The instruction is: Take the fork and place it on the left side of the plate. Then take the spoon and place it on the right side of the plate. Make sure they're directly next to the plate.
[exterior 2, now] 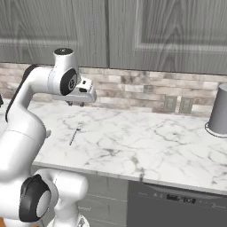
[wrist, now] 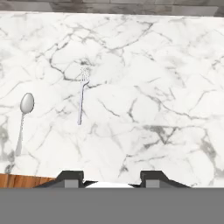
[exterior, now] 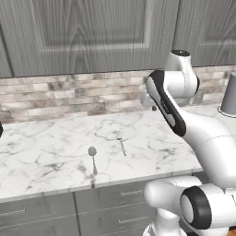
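The fork point(wrist: 81, 93) lies flat on the white marble counter, tines pointing toward the wall; it also shows as a thin grey sliver point(exterior: 121, 145) point(exterior 2: 74, 135). To its left lies the spoon point(wrist: 22, 121) point(exterior: 93, 159), bowl toward the wall and handle pointing toward the counter's front edge. My gripper point(wrist: 111, 177) hangs well above the counter, right of the fork and pointing down. Its fingers stand apart with nothing between them, so it is open. From the base views the hand point(exterior: 151, 106) point(exterior 2: 76, 103) hovers in front of the backsplash. The plate is out of view.
A grey cylindrical container point(exterior 2: 218, 113) point(exterior: 229, 97) stands at the far right of the counter. Two wall outlets point(exterior 2: 177, 104) sit in the brick backsplash. Grey cabinets hang above, and drawers point(exterior: 55, 212) run under the counter's front edge.
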